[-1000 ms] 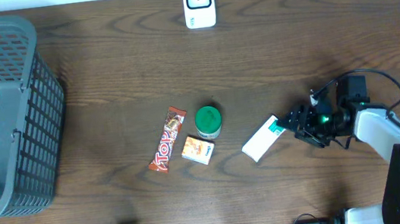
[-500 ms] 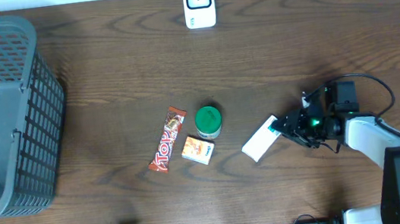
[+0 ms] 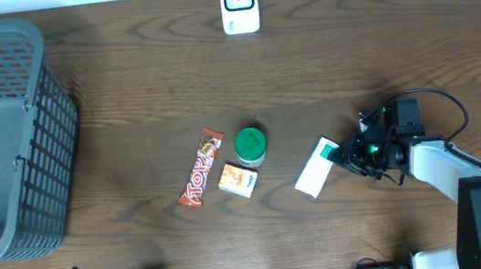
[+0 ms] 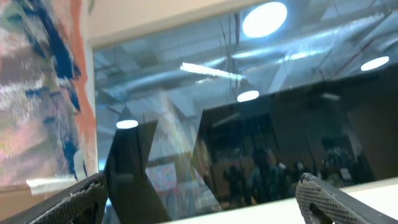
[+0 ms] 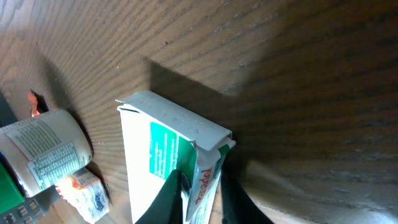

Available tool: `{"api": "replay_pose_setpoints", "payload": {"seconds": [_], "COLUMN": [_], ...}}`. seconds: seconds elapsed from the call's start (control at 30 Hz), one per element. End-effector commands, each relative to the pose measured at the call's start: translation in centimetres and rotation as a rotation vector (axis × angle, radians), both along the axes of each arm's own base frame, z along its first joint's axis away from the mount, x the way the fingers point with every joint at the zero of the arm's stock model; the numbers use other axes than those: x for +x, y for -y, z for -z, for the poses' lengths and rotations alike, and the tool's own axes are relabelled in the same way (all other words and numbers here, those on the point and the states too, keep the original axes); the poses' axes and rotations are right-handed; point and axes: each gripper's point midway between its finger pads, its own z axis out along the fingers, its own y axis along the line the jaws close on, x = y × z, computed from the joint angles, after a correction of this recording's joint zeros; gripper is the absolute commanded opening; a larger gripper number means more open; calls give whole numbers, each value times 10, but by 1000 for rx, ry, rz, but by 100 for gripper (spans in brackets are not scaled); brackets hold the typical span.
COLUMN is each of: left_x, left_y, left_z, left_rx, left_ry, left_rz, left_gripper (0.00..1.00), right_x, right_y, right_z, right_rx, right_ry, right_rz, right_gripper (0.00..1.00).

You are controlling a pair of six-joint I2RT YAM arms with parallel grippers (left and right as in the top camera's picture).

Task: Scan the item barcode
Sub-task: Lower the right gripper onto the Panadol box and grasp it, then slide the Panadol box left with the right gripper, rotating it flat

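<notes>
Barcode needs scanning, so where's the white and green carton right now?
Overhead view: the white and green carton lies right of centre on the brown wooden table, right of the green-lidded jar, its right end pinched by the right gripper.

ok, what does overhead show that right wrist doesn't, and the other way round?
Overhead only: the white scanner at the top.
Right wrist only: the fine print on the label of the green-lidded jar.
Both: the right gripper pinching the end of the white-and-green box, the grey basket, the jar, the small orange packet beside it, and the wooden table.
</notes>
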Motion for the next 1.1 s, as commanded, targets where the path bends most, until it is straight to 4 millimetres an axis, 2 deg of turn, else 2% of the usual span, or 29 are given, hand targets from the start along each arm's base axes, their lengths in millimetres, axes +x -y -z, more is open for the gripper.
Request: {"api": "replay_pose_setpoints", "payload": {"seconds": [0.0,0.2,0.37,0.5,0.63,0.73,0.83,0.93,1.07], "left_x": [5,23,27,33,39,45,51,57,59], "left_y": [-1,-2,-2,-2,-3,-3,-4,-4,-4], "left_z": [7,32,39,49,63,77,96,126,181], "left_rx": [-10,-17,-19,-22,-26,-29,-34,-41,-54], "left_ry": [-35,-161,-195,-240,-305,-363,-447,-570,-795], "left_rz": [4,4,4,4,4,3,3,2,1], "left_gripper": [96,96,96,96,96,97,96,96,96], "right_x": [-17,-19,-19,-19,-18,-24,-32,-37,-43], "right_y": [3,1,-5,-5,7,28,47,53,54], "right_z": [18,17,12,2,-11,-24,-39,-53,-60], "right_rx": [-41,-28,11,6,-74,-199,-308,-340,-342], "right_ry": [-65,-73,-72,-72,-70,-98,-126,-120,-119], "right_rz": [-7,-11,-24,-32,-11,39,97,123,130], "right_gripper": [10,6,1,1,1,1,1,2,2]}}
